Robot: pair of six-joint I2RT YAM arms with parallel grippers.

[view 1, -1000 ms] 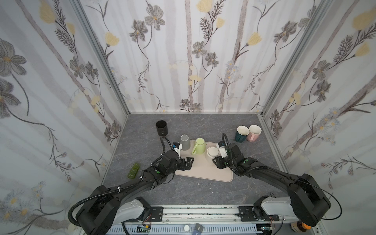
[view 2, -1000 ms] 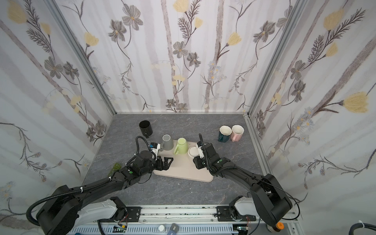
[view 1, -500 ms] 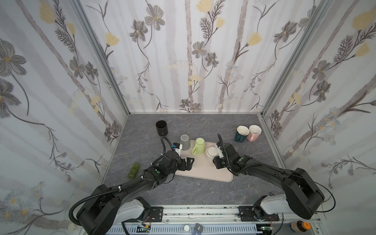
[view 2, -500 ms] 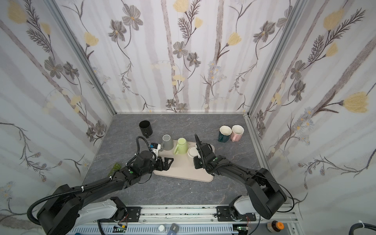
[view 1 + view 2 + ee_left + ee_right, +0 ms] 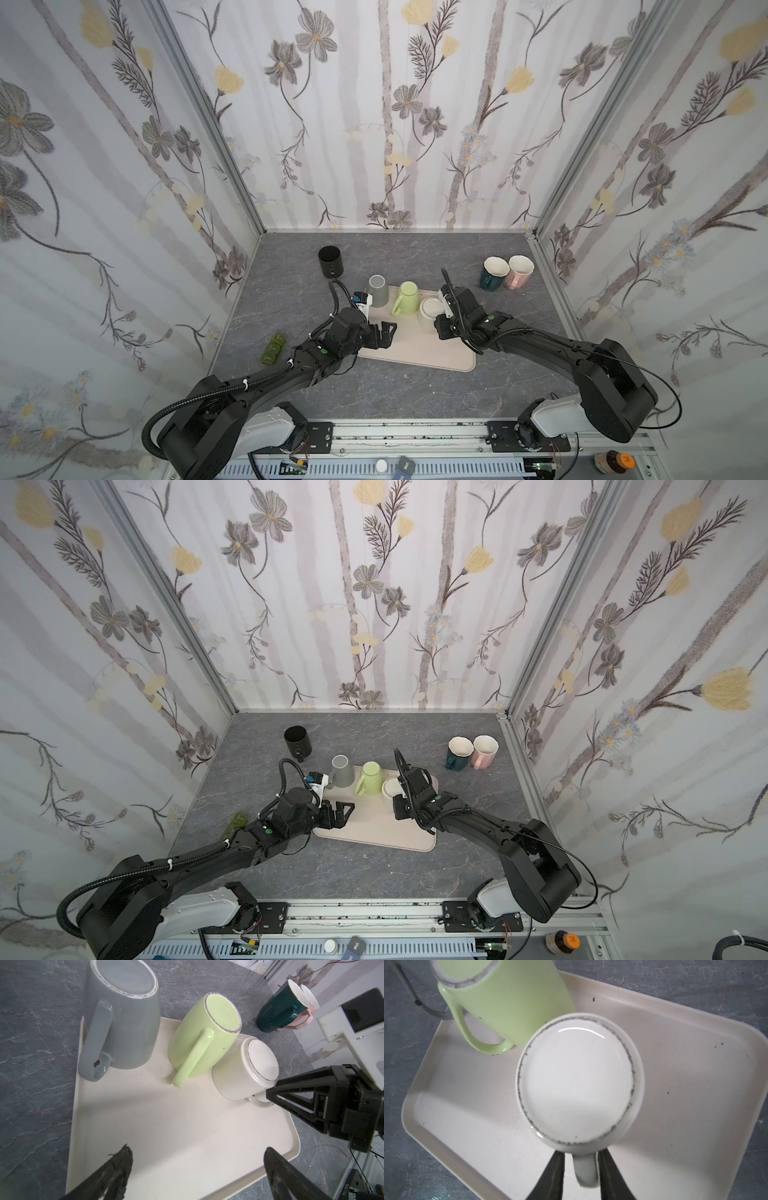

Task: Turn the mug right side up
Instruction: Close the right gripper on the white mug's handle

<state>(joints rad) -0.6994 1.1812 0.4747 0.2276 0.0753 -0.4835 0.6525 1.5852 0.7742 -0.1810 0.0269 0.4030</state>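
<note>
Right wrist view | white mug (image 5: 577,1084) upside down on tray (image 5: 685,1064), body just beyond jaw tips | right gripper (image 5: 581,1155): handle (image 5: 586,1169) between its 2 jaws, sliver of gap at 1, not clamped | left gripper (image 5: 197,1153): jaws spread wide over bare tray

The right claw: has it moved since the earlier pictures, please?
Yes: in both top views the right claw edged left toward the white mug.

Along the far edge of the tray (image 5: 415,349) stand the left mug (image 5: 378,291), middle mug (image 5: 407,298) and right mug (image 5: 430,309).
</note>
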